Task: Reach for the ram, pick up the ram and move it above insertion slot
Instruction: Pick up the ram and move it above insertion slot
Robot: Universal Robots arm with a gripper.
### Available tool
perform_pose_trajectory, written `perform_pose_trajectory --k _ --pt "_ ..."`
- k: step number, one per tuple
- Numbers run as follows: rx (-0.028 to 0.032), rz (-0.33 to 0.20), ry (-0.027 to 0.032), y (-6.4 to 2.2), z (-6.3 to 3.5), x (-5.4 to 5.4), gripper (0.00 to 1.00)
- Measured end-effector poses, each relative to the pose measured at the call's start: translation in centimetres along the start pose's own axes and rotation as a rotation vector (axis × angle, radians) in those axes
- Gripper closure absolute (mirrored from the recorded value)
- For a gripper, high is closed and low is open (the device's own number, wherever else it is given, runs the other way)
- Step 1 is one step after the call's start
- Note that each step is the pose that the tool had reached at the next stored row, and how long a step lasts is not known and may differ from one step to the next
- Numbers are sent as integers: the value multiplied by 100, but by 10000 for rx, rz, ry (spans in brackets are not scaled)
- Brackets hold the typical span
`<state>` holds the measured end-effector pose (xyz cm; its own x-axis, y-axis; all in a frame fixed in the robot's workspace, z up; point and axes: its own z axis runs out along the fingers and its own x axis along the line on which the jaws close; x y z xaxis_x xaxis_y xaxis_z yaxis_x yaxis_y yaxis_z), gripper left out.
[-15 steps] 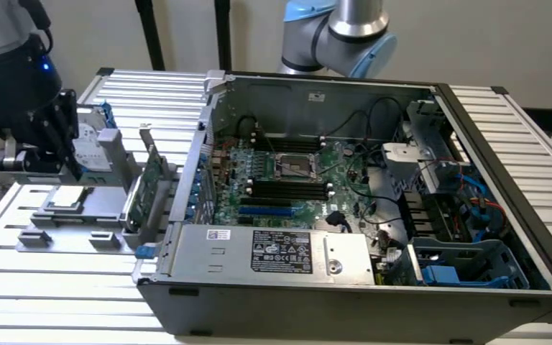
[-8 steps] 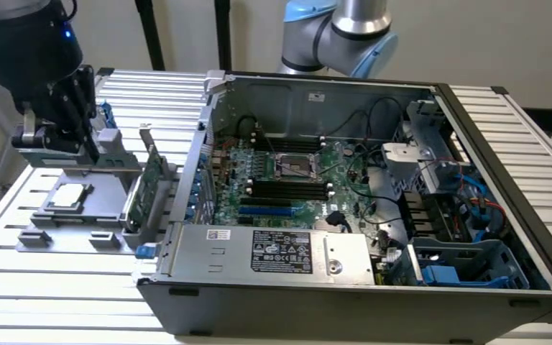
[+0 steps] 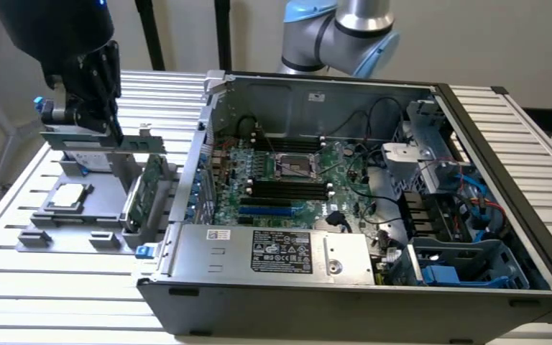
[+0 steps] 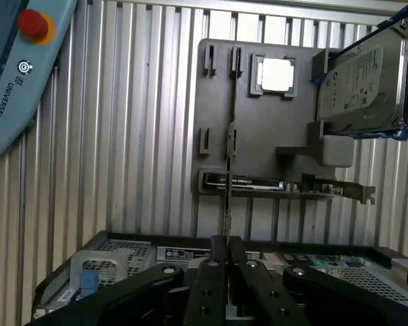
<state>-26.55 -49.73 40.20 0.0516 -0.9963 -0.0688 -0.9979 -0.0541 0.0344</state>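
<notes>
My gripper (image 3: 92, 108) hangs at the exterior view's left, above the grey fixture (image 3: 75, 208) on the slatted table (image 3: 26, 287). In the wrist view my fingers (image 4: 214, 261) are closed on the ram (image 4: 228, 204), seen edge-on, a thin strip rising out from between the tips. In the exterior view it sits under my gripper as a flat green board (image 3: 103, 140) clear above the fixture.

On the fixture: a CPU (image 3: 70, 195) lying flat, a green card (image 3: 146, 190) standing on edge. Wrist view also shows a hard drive (image 4: 360, 81) in blue rails at the fixture's edge.

Right of the fixture, the open PC case (image 3: 468, 215), touching it or just beside. Motherboard (image 3: 286, 180) inside with dark memory slots (image 3: 286, 190) below the CPU socket (image 3: 295, 167). I am well apart from those slots.
</notes>
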Motion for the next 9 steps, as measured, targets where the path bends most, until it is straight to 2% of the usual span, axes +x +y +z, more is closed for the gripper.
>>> perform_pose_trajectory --k 4,9 --pt "8 -5 -150 -179 -56 6 87" --pt "16 -12 -334 -406 -73 17 87"
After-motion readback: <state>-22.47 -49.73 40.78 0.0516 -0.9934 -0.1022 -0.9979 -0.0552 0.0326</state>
